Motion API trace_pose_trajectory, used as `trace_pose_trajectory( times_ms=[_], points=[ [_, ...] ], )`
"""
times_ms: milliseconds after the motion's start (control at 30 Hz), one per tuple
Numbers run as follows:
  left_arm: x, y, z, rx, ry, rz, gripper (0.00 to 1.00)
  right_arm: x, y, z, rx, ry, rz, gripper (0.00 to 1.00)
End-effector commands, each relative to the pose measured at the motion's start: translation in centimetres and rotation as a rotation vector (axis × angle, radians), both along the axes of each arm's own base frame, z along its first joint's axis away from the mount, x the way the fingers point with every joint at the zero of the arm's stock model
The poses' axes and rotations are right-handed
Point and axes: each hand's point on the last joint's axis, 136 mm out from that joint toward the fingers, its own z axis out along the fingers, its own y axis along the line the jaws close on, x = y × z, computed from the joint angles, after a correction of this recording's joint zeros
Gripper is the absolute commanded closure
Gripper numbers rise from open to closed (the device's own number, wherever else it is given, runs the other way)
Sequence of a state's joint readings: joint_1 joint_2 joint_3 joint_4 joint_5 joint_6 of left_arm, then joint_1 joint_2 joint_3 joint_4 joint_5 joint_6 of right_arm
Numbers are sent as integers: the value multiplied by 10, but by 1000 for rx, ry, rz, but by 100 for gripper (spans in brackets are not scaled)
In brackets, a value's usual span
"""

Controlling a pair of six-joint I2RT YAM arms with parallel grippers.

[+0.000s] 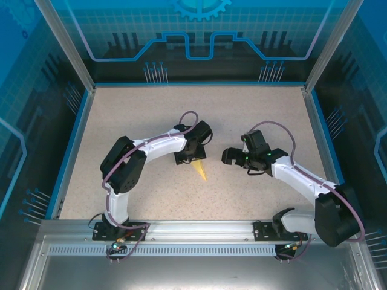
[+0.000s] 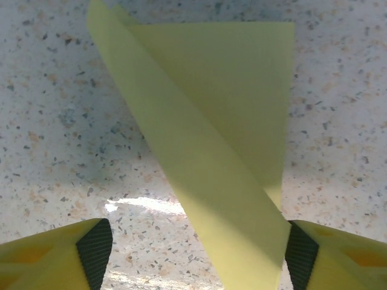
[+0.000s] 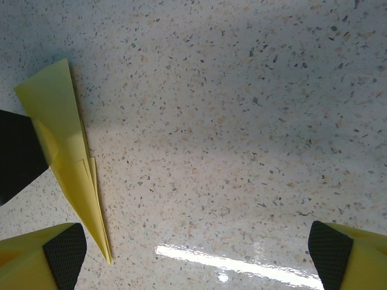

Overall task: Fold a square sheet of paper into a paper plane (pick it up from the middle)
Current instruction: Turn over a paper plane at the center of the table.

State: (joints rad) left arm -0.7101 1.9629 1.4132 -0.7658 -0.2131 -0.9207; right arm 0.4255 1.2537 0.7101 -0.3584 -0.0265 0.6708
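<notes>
We are finding the speckled table (image 1: 121, 121) to be the largest item, with both arms bolted at its near edge. The left arm (image 1: 154, 147) is reaching toward the middle of the table. The right arm (image 1: 299, 180) is reaching in from the opposite side, and the two wrists are standing near each other but apart. The left gripper (image 2: 195, 254) is hovering low over the paper plane (image 2: 205, 133) with its jaws standing wide apart. The folded paper is passing between them, close against one pad (image 2: 300, 249), and bare table is showing between it and the other pad, so we are recording no grip. The right gripper (image 3: 196, 254) is standing spread wide over bare table and holding nothing. The paper plane is lying near the table's centre as a slim pale-yellow dart. Its point is aiming toward the near edge and lying clear of the right gripper.
</notes>
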Motion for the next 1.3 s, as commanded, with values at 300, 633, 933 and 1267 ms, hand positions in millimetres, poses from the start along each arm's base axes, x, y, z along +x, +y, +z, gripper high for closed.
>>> trace_pose_trajectory(
  times_ms=[300,633,933,1267],
  points=[
    [-2,8,11,2,-21,96,44,0,-4,-4,11,32,-29,3],
    [1,8,17,-33,-58,151,71,0,-3,-2,13,34,-29,3],
    [6,-2,34,-96,-104,86,100,-1,-4,5,21,22,-33,4],
    [9,-45,104,-374,-246,-165,100,1,-6,32,83,-47,-39,4]
  ],
)
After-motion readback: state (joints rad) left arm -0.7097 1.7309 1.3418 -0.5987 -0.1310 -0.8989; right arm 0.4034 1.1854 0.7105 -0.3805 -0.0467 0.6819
